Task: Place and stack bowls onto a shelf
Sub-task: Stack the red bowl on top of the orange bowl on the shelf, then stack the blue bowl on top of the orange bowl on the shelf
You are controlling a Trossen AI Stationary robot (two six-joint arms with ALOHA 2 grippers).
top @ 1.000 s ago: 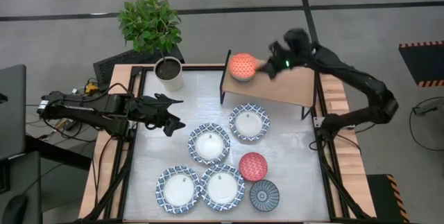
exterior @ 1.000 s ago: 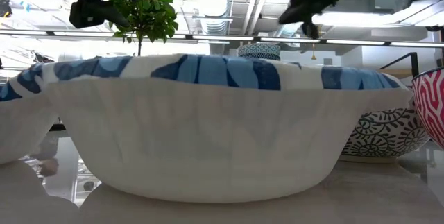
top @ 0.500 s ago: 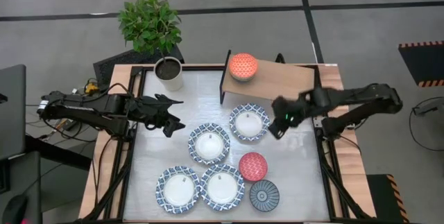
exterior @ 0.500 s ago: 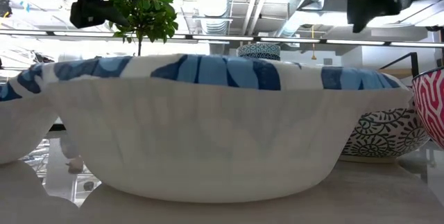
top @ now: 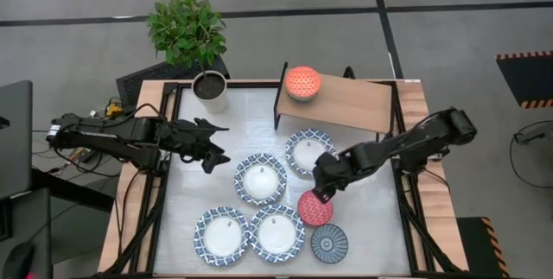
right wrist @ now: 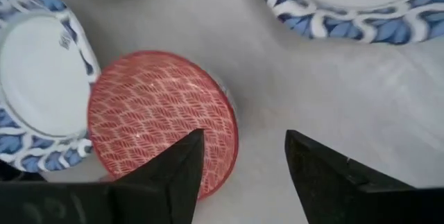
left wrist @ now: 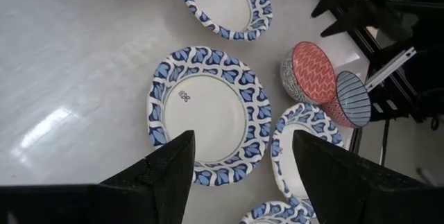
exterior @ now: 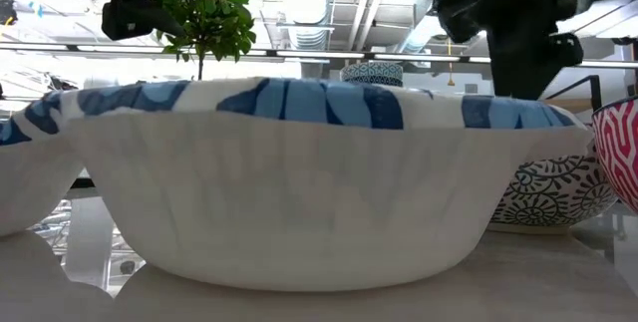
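Note:
An orange bowl (top: pixel 302 82) stands on the left end of the wooden shelf (top: pixel 354 104) at the table's far side. Several blue-and-white bowls (top: pixel 261 180) (top: pixel 310 151) rest on the tabletop, with a red bowl (top: pixel 314 209) and a dark blue-grey bowl (top: pixel 329 244) near the front. My right gripper (top: pixel 322 191) (right wrist: pixel 243 144) is open over the red bowl's (right wrist: pixel 161 116) far rim. I see no touch. My left gripper (top: pixel 213 147) (left wrist: pixel 239 158) waits open at the table's left, above bare tabletop.
A white plant pot (top: pixel 211 91) with a green plant stands at the far left corner. In the low view a blue-and-white bowl (exterior: pixel 319 162) fills the foreground. Bare tabletop (top: pixel 367 218) lies right of the red bowl.
My right gripper has left the orange bowl standing on the shelf. It has swung away from the shelf toward the table's near edge and leftward, coming down over the red bowl. The bowls have stayed in place.

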